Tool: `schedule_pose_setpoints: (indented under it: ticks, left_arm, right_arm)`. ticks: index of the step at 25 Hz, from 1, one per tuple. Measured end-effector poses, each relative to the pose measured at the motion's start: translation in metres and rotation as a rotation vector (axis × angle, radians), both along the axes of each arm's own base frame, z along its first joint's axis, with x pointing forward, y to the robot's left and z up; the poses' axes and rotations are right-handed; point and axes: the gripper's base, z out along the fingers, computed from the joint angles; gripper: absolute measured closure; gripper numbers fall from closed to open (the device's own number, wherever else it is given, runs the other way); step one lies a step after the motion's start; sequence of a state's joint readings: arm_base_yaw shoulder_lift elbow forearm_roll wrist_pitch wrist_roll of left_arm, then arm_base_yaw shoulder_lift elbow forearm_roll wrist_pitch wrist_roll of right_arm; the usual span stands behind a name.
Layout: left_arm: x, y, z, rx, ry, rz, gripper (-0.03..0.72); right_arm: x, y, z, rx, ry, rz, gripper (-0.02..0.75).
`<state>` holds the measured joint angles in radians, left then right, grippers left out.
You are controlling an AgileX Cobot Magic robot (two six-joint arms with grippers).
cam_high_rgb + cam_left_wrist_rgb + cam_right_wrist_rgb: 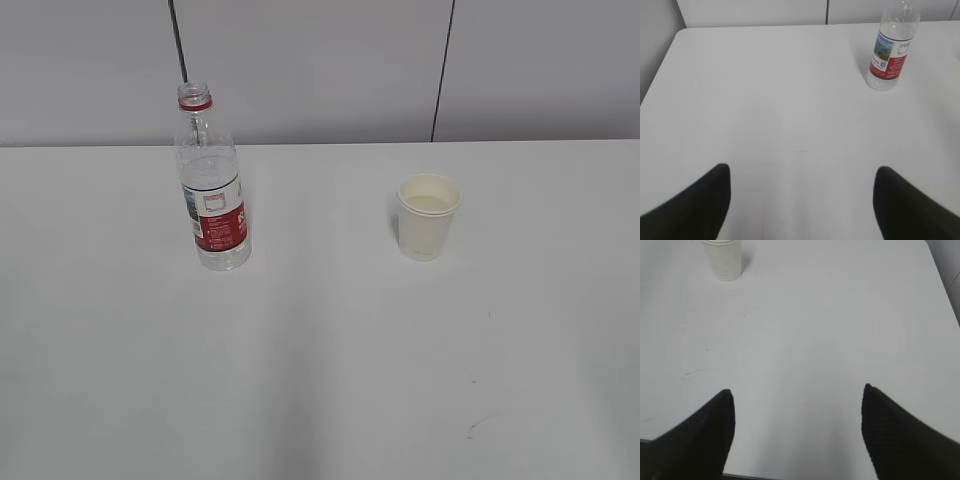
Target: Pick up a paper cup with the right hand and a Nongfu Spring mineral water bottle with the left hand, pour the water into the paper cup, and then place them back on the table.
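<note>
Nongfu Spring mineral water bottle (211, 185) stands upright, upper left of ext. view, long axis vertical, uncapped mouth up. Paper cup (428, 216) upright, right of centre, mouth up, well apart from bottle. Both on white surface (320, 380). Left hand (801, 200) and right hand (796, 432): jaws apart, nothing between.

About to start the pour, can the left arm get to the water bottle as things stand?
Probably yes: the left gripper is open, the bottle stands upright ahead to its right, and only bare table lies between.
</note>
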<state>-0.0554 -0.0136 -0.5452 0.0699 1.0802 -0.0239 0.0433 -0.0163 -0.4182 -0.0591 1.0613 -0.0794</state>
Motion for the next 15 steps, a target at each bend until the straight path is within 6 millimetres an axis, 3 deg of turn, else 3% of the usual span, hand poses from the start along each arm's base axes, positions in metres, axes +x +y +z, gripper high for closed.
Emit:
schedule_pose_setpoints:
  ticks: [15]
  left_arm:
    - [-0.0003,-0.0005,0.0000,0.001,0.000,0.045,0.160]
  right_arm:
    - [0.0000,-0.0001,0.0000,-0.001,0.000,-0.001,0.156]
